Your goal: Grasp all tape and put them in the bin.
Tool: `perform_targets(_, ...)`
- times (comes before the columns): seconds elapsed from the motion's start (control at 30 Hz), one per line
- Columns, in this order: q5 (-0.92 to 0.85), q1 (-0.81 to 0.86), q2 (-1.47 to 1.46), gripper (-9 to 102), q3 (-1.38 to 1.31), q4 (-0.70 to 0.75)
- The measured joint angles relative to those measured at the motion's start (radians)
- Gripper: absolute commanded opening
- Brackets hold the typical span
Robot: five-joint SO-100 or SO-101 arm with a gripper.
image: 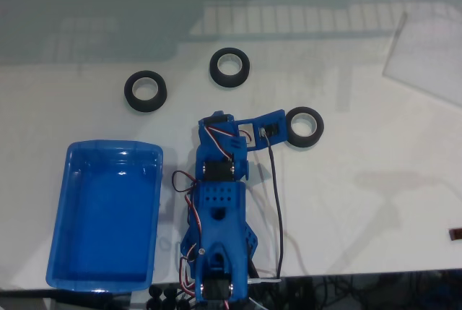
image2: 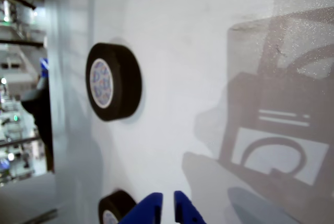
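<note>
Three black rolls of tape lie flat on the white table [image: 361,201], each a ring with a pale inner core. In the fixed view the left roll [image: 145,91] sits toward the far side, left of centre. The middle roll [image: 229,67] lies farther back and to its right, well apart from it. The right roll [image: 304,126] lies nearer the camera, just beside the camera mount of the blue arm [image: 220,209]; whether the arm touches it cannot be told.

The bin [image: 108,216], a shallow bright blue tray with rounded corners and a glossy rim, stands at the near left of the table, just left of the arm's base. No roll lies in it; its floor shows bare blue.

The gripper [image2: 167,208] enters the wrist view from the lower edge as two blue fingertips standing close together, with only a narrow slit of table between them. Nothing sits between them. In the fixed view the wrist camera's mount extends to the right from the arm's upper joint, ending next to the right roll.

In the wrist view one roll [image2: 114,81] appears at upper left, its printed core facing the camera. A second roll [image2: 116,209] is partly cut off at the lower edge, just left of the fingertips. The arm's shadow falls across the table at right.

Red, white and black wires run along the arm, and a black cable [image: 278,209] trails down its right side to the near table edge.
</note>
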Motion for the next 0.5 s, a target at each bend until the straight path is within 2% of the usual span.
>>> perform_targets(0.5,0.015,0.0,0.002,1,0.0,0.0)
